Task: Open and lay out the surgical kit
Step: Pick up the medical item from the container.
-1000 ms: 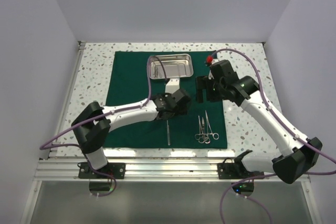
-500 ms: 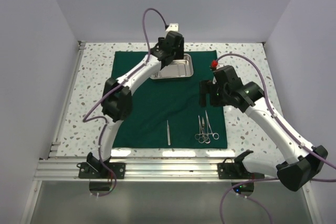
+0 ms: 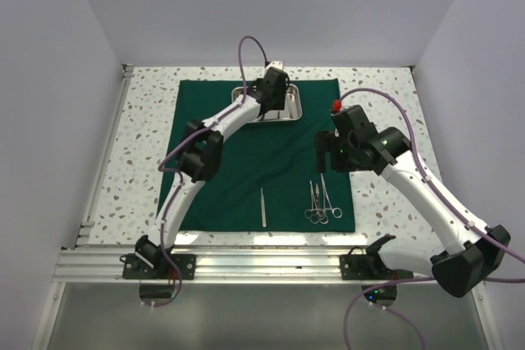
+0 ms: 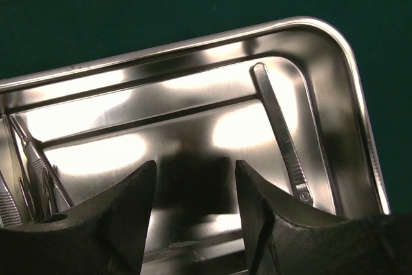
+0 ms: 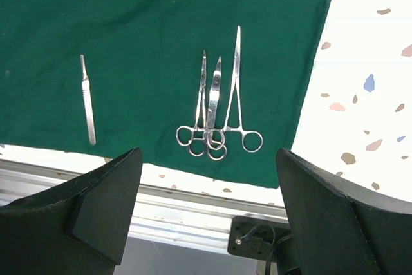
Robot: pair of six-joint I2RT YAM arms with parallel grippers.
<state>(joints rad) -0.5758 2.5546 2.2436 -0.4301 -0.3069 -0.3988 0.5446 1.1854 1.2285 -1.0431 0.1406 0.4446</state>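
The dark green cloth (image 3: 246, 153) lies spread flat on the table. The steel tray (image 3: 294, 106) stands at its far edge. My left gripper (image 3: 269, 102) hangs open over the tray (image 4: 347, 75), empty, in the left wrist view (image 4: 195, 188). In the tray lie a flat steel handle (image 4: 280, 130) at the right and clamps (image 4: 35, 172) at the left. My right gripper (image 3: 321, 151) is open and empty above the cloth's right part. Three scissor-handled clamps (image 5: 217, 104) lie near the cloth's front right edge (image 3: 321, 201). A thin steel handle (image 5: 87, 100) lies left of them (image 3: 262, 206).
Speckled white table (image 3: 385, 194) shows round the cloth. A metal rail (image 3: 246, 264) runs along the near edge, with the arm bases bolted to it. White walls close in the left, far and right sides.
My left arm has swung from the cloth's middle out to the far edge and now reaches over the tray. My right gripper has drifted slightly toward the front.
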